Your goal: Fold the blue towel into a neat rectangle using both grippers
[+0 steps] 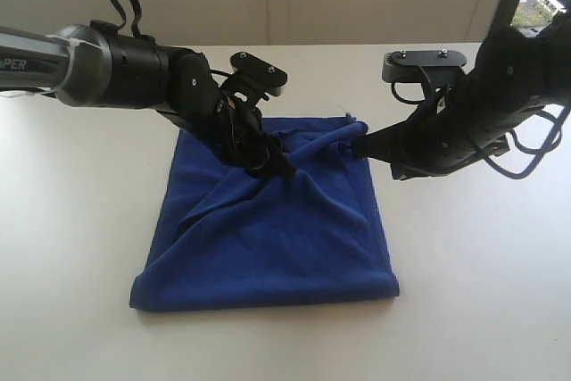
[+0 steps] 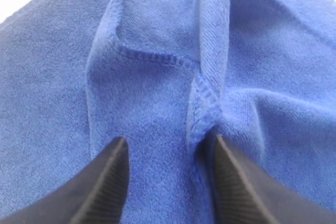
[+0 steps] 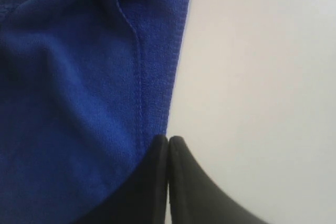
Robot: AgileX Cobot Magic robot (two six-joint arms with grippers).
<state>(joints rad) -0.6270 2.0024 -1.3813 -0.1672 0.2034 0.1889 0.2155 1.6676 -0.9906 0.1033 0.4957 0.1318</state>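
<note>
One blue towel (image 1: 268,238), rumpled, on bench (image 1: 464,292) | left jaws: apart, pressed onto bunched cloth | right jaws: together at towel's hem

Exterior view overlooks the table (image 1: 473,310); both wrist views, close-up, share the towel (image 1: 268,238).
</note>
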